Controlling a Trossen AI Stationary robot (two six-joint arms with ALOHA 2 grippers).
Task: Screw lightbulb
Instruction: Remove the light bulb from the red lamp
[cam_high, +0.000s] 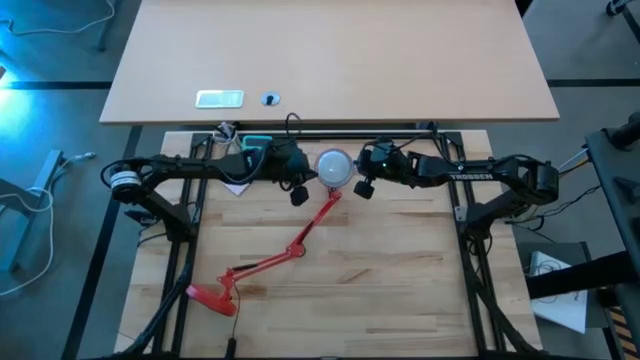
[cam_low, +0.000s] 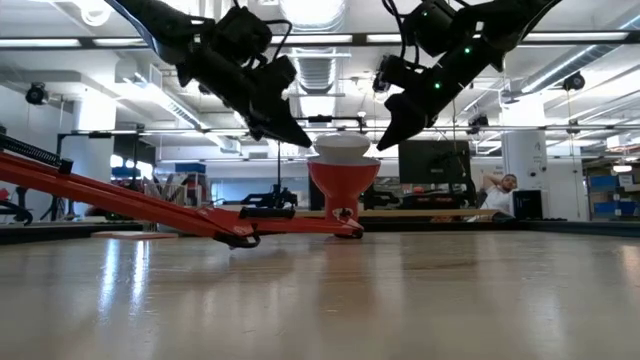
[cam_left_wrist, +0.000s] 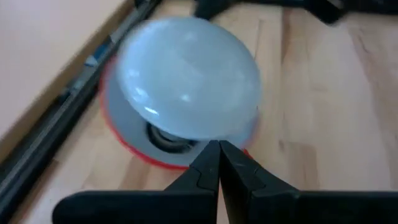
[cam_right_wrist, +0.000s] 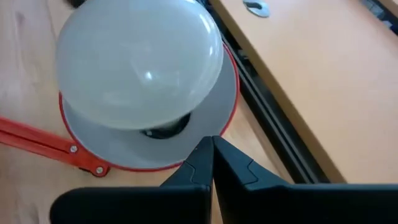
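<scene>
One lightbulb (cam_high: 334, 166), white and domed, sits neck-down in the upturned cone shade (cam_low: 343, 186) of one red desk lamp (cam_high: 268, 262). The shade stands at the far middle of the wooden worktop (cam_high: 400, 270); the lamp's jointed arm runs from it toward the near left, ending at the red base (cam_high: 212, 297).

Two arms, one on each side of the bulb. Left tool (cam_high: 298, 189): just beside the bulb on its left, above the worktop, fingers pressed together, nothing between them. Right tool (cam_high: 363, 186): just beside the bulb on its right, fingers likewise closed tip to tip and empty. Neither tool touches the bulb in the low view; each tip hangs close to the dome's edge.

Beyond the worktop: one tan table (cam_high: 330, 60) carrying one small white card (cam_high: 219, 98) and one small round object (cam_high: 270, 99).
</scene>
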